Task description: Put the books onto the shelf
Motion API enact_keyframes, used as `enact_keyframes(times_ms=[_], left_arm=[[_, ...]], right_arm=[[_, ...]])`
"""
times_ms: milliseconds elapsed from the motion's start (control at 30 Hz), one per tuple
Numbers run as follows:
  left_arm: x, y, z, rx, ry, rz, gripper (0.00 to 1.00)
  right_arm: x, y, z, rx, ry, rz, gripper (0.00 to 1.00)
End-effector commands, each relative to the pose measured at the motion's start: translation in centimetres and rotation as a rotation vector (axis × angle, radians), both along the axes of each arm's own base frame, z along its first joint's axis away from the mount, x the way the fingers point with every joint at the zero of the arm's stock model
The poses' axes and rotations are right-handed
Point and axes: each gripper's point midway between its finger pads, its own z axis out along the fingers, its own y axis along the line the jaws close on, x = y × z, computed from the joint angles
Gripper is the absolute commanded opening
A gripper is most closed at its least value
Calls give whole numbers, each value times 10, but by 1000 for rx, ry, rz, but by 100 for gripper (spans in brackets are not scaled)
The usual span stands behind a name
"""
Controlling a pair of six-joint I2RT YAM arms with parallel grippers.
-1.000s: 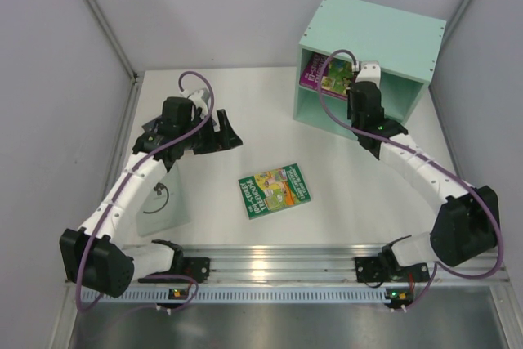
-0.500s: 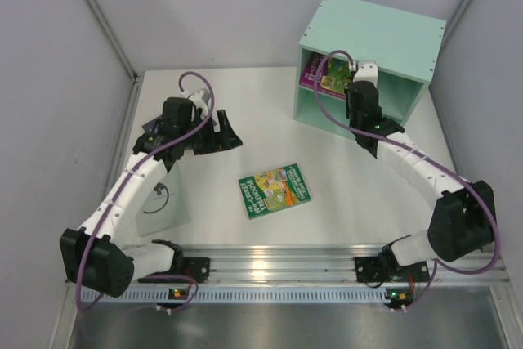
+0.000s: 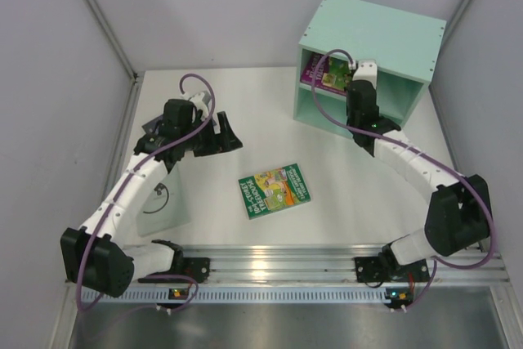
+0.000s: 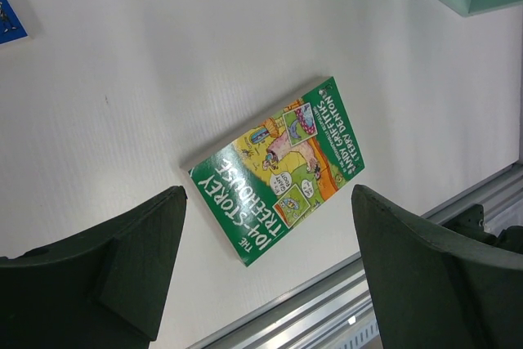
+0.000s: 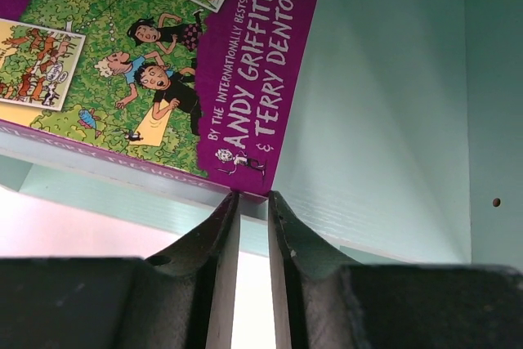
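The right tool (image 5: pixel 253 195) has its jaws drawn almost together, with only a thin slit between them and nothing in it. Its tips sit against the near corner of the purple-and-green book (image 5: pixel 163 63), which lies cover-up in the upper compartment of the shelf (image 3: pixel 376 34). That looks like a nudge rather than a grip. The left tool (image 4: pixel 268 194) hangs released, jaws spread wide and empty, above the green book (image 3: pixel 274 190). This book lies flat and face-up on the worktop (image 3: pixel 245 104), well apart from the shelf and about midway between the two arms. It is a thick paperback, but I judge it light and easy to lift. It will also be floppy, since a hold at one corner would let the rest sag or the pages fan open. The glossy cover will likely slide on the smooth worktop when pushed, and it offers little for the pads to bite on from above. The spine edge is the stiffest part, so the best hold is probably across the middle of that long side, after tipping an edge up or sliding the book partly over the worktop's rim. A firm pinch should not harm it, though a bent cover or creased corner is the likely damage.
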Motion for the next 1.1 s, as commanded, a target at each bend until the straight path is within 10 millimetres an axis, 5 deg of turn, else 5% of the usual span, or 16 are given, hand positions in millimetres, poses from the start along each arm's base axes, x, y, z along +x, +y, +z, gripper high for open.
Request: enact_keyframes(times_ms=[0,1067], left_arm=[[6,-4,7,-20,-48,-11,87],[6,-1,8,-12,-50,4,87]], right_arm=[[17,8,33,58,-120,-8,19],[25,10,31,57,-131,-41,23]])
